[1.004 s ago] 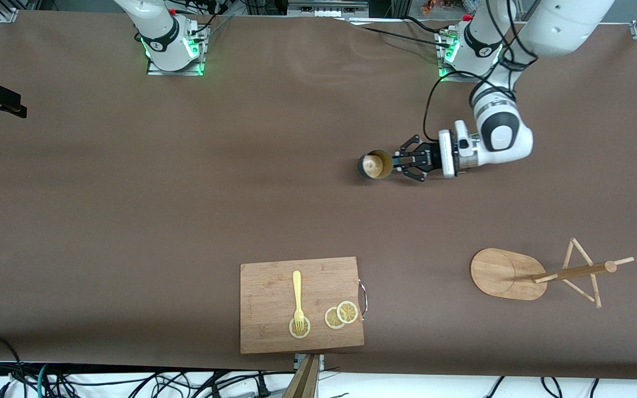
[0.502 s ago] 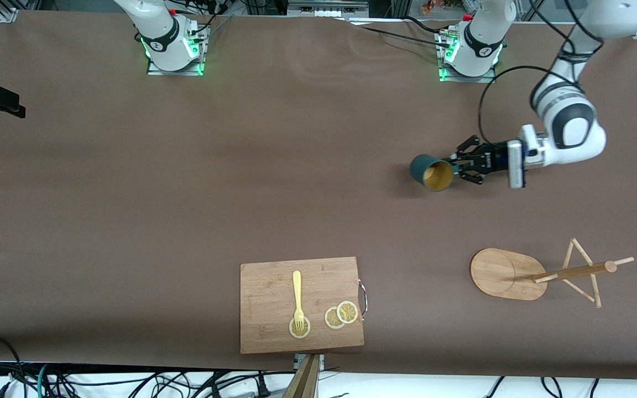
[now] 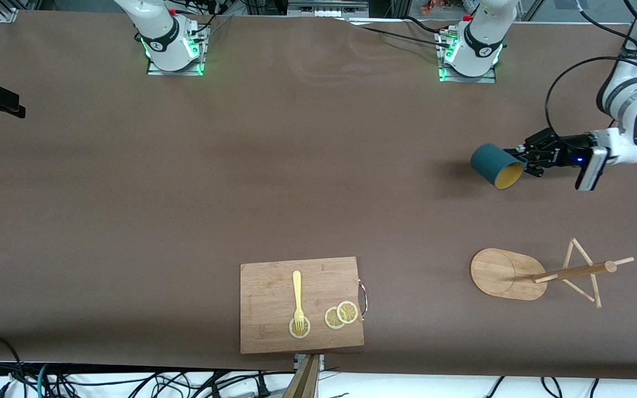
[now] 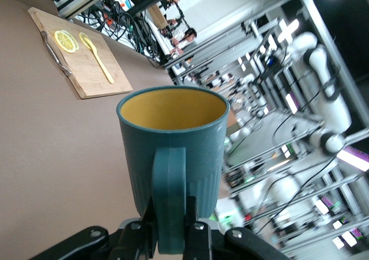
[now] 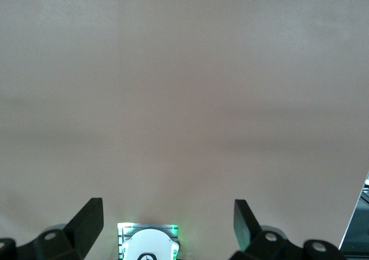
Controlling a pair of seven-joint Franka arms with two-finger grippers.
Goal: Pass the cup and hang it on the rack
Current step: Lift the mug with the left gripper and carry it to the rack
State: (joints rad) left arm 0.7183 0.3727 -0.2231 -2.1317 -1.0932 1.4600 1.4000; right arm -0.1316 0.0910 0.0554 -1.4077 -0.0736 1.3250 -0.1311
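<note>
Item: the cup [image 3: 496,165], dark teal with a yellowish inside, carried in the air by its side handle [image 4: 169,199] and tipped on its side, mouth turned toward the front camera; it hangs over bare counter [image 3: 186,182] toward the left arm's end. Holder: the left claw [image 3: 524,157], fingers pinched tight on the handle from both sides, as the left wrist view shows, with the cup body standing out past the fingertips. Target: the rack [image 3: 539,273], a bamboo mug tree with an oval base, central pole and thin angled pegs, standing on the counter nearer the front camera than the ground under the left claw and well apart from the cup. Second holder: the right claw [image 5: 167,217], fingers spread wide and empty, up over bare counter well to the side of its own base; that arm waits. Bystanders: a cutting board [image 3: 301,305] carrying a fork [image 3: 297,296] and lemon slices [image 3: 341,314], far from the left claw toward the right arm's end. Hazards, as judged: the grip is on the handle alone, so the cup could swing or slip in the fingers during the carry; the fingers fill much of the handle loop, so a peg may not thread cleanly; a misjudged approach could knock the thin pegs or tip the light rack over.
</note>
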